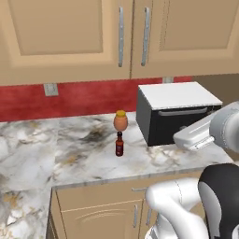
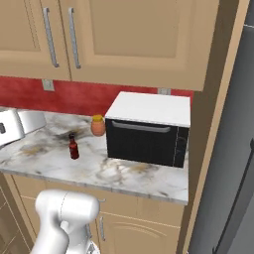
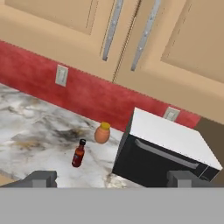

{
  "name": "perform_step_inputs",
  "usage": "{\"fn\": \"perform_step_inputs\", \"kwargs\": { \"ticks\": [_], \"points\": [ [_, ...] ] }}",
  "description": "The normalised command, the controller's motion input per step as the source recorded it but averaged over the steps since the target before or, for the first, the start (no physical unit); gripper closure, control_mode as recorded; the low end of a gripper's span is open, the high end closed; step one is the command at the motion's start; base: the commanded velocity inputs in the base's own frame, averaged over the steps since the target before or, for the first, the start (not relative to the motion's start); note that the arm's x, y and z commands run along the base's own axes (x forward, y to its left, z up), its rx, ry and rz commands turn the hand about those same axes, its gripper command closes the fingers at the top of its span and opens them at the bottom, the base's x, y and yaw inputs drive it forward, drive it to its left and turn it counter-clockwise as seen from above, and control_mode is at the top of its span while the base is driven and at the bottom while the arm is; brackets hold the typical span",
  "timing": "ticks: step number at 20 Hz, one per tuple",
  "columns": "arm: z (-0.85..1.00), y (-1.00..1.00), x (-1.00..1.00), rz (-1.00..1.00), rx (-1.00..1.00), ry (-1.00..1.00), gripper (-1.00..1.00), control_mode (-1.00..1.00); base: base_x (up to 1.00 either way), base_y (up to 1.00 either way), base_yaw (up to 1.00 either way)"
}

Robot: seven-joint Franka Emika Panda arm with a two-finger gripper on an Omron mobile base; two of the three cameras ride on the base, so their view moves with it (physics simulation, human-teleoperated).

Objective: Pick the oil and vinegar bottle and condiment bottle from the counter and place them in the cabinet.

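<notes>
Across the top of the left base view we see the flat-panelled wall cupboards [image 1: 65, 37] with two metal handles [image 1: 133, 36] meeting at centre, and below them a red backsplash [image 1: 88, 98] carrying a grey outlet [image 1: 51, 89]. The counter [image 1: 56, 149] fills the middle and lower left of that frame, its marble running toward the bottom left corner, with tan drawers and doors [image 1: 102, 210] under its front edge. On it, at centre right, sits a black microwave with a white top [image 1: 175, 114]; in the right base view the same microwave [image 2: 149, 131] takes the middle of the frame and stands just right of the two small containers. The squat orange jar with a yellow lid [image 1: 120, 121] stands near the backsplash, close to the microwave's left side. The condiment bottle [image 1: 119, 144] stands upright on the marble just in front of the jar, apart from it, at the centre of the left base view; we find it also left of centre in the right base view [image 2: 74, 147] and at lower left of centre in the hand view [image 3: 78, 153], with the jar [image 3: 102, 133] up and to the right of it. At the bottom of the hand view the gripper [image 3: 111, 179] hangs well back from the bottle, its jaws spread wide with nothing between them, and open marble lies between it and the bottle.
</notes>
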Motion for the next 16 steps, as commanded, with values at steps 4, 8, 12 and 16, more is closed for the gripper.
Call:
{"fn": "perform_step_inputs", "kwargs": {
  "ticks": [4, 8, 12, 16],
  "points": [
    [0.0, 0.0, 0.0, 0.0, 0.0, 0.0, -1.0, 1.0, -0.22, 0.44, -0.02],
    [0.0, 0.0, 0.0, 0.0, 0.0, 0.0, -1.0, 1.0, -0.16, 0.47, -0.05],
    [0.0, 0.0, 0.0, 0.0, 0.0, 0.0, -1.0, 1.0, 0.0, 0.0, 0.0],
    [0.0, 0.0, 0.0, 0.0, 0.0, 0.0, -1.0, 1.0, -0.48, 0.01, 0.03]
  ]
}}
